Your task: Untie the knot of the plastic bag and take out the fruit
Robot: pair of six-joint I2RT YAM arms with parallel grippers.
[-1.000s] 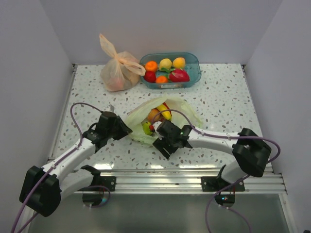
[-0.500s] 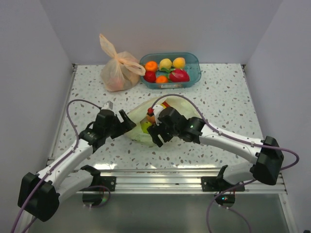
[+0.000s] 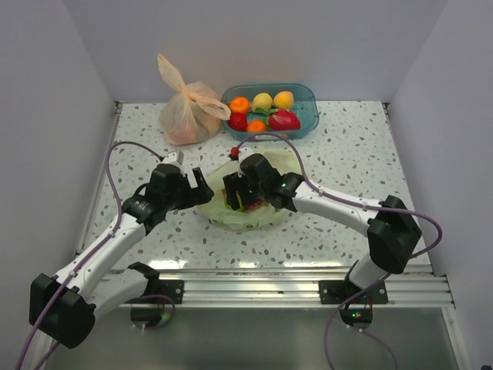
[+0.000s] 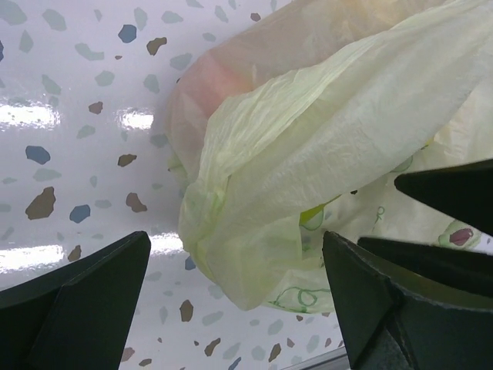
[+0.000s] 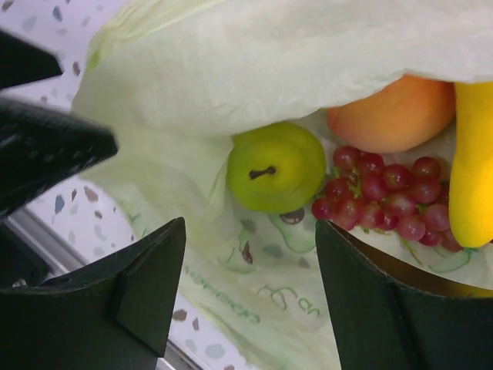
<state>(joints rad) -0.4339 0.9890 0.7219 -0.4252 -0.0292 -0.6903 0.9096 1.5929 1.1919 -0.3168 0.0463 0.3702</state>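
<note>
Since a second ago the right gripper (image 3: 233, 193) has travelled from the near edge of the thin, crinkly, translucent pale green plastic bag (image 3: 231, 218) to a spot over its middle. The left gripper (image 3: 202, 187) has let its jaws spread from nearly closed to wide.

The white speckled terrazzo counter (image 3: 347, 154) carries everything. The green bag lies near the counter's middle, between the two grippers, with its mouth gaping toward the right wrist camera. At the far edge stands a knotted peach-orange translucent bag (image 3: 185, 116). Just beside it on the right is a rounded blue plastic basket (image 3: 306, 116) holding orange, yellow and red fruit.

The left gripper sits at the green bag's left side with its jaws wide apart. A twisted, bunched ear of green film (image 4: 212, 247) lies between them, touching neither (whether it is still tied into a knot I cannot tell). The right gripper's jaws also stand apart and grip nothing; printed bag film lies beneath them.

Inside the open bag, resting on its lower film, the fruit shows:
- a yellow banana (image 5: 474, 169) at the right edge
- a pink-orange peach (image 5: 393, 112) half under the upper film
- a round green fruit with a dark stem (image 5: 277, 166)
- a cluster of dark red grapes (image 5: 385, 200), touching the green fruit
</note>
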